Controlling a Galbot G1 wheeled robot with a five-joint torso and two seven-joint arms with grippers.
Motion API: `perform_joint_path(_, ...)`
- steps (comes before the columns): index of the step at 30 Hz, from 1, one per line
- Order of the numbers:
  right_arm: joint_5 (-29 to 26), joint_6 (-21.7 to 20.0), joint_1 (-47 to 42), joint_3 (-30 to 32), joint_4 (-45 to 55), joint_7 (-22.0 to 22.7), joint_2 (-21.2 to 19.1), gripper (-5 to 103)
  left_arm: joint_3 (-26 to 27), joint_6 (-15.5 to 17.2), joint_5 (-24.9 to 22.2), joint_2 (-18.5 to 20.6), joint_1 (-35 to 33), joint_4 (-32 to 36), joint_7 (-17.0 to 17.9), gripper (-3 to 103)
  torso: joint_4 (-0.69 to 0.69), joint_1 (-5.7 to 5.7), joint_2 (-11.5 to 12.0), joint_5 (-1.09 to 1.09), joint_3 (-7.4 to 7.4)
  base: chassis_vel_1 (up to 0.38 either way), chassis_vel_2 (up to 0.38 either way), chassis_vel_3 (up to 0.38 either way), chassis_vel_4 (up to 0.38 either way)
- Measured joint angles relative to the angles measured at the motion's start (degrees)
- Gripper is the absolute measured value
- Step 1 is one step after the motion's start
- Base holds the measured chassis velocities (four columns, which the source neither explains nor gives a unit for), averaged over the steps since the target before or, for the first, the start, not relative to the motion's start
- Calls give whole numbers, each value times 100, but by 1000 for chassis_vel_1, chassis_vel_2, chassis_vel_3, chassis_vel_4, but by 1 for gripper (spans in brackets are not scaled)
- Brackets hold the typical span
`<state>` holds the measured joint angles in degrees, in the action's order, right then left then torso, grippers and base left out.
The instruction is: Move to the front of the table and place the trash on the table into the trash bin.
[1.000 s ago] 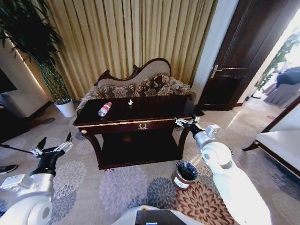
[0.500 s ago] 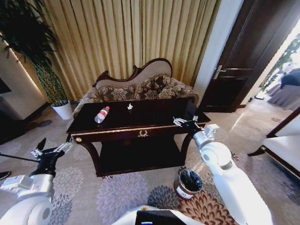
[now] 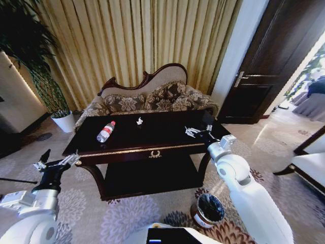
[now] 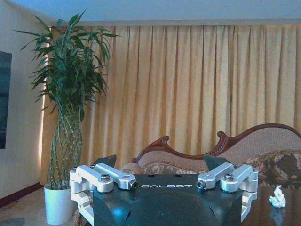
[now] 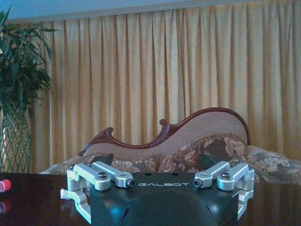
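Gold curtains (image 3: 137, 46) hang behind a sofa (image 3: 152, 96); in the head view the table (image 3: 152, 145) holds a bottle (image 3: 105, 131) far left and a white scrap (image 3: 139, 121) mid-far, with the bin (image 3: 207, 209) on the carpet near right. The left gripper (image 3: 57, 158) hovers spread open off the table's left end, and the right gripper (image 3: 198, 132) hangs over the right end. The left wrist view shows the scrap (image 4: 277, 197) on the tabletop; the right wrist view shows its fingers parted, empty.

One surface (image 3: 127, 146), one bin, two pieces of trash in plain sight

One clear bottle (image 3: 105, 131) with red label; one crumpled white scrap (image 3: 139, 121); one trash bin (image 3: 207, 209) on the carpet; one sofa (image 3: 152, 97); one potted plant (image 3: 35, 66); two hands, left hand (image 3: 57, 161) and right hand (image 3: 195, 132), each with fingers spread
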<state>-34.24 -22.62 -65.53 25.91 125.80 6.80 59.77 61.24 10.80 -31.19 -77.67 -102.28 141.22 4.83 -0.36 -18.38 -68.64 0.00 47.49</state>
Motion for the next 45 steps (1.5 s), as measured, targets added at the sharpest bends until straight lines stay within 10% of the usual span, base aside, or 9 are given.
perform_joint_path(28,-687,-286,279,50,215,1,-508,100,760,418,-953,598,-4,118,609,100,-4,1,0,0,0,-19,19,18,-18)
perform_joint_path(36,-1207,-386,1722,-1210,-554,1,-1057,100,657,396,-644,-73,-243,206,575,100,-2,0,0,0,0,0,0,0,0)
perform_joint_path(45,-1874,-586,3308,-2691,-1317,0,-589,100,820,136,-249,-446,-478,206,429,100,-1,1,0,0,0,0,0,0,0)
